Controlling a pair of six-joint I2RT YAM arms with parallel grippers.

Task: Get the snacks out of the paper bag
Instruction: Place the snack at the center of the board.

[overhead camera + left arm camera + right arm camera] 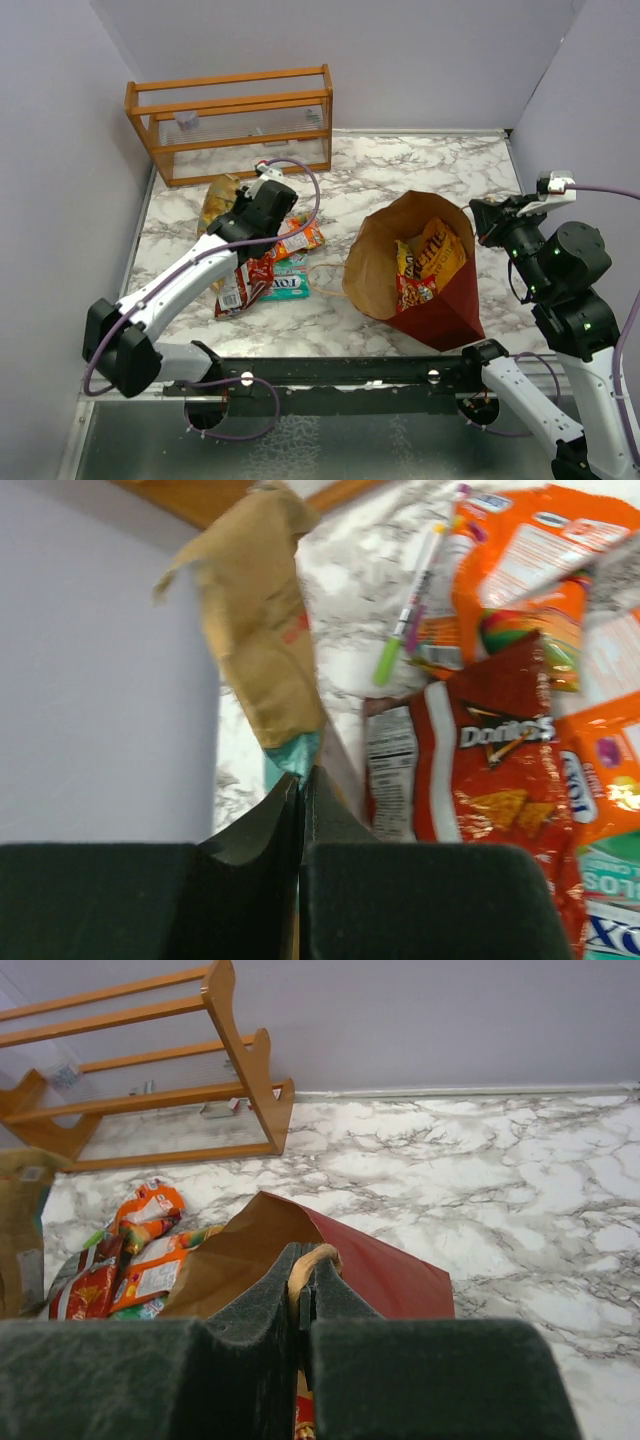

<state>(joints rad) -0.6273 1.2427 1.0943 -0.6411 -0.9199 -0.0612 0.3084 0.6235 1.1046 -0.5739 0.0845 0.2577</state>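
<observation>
The dark red paper bag (pixel 440 300) lies on the marble table with its brown mouth facing up and left. Gold and red snacks (pixel 428 255) show inside it. My right gripper (pixel 478 218) is shut on the bag's cord handle, by the right rim. In the right wrist view the jaws (pixel 303 1255) pinch the tan cord handle at the rim of the bag (pixel 385 1272). My left gripper (pixel 238 208) is shut on the teal edge of a gold packet (pixel 262 640), held beside the pile. That pile holds a red Doritos packet (pixel 480 780), orange packets (pixel 530 560) and a teal one (pixel 290 286).
An orange wooden rack (pixel 230 110) stands at the back left against the wall. A green and pink pen (pixel 408 615) lies among the loose packets. Grey walls close in on the left, back and right of the table.
</observation>
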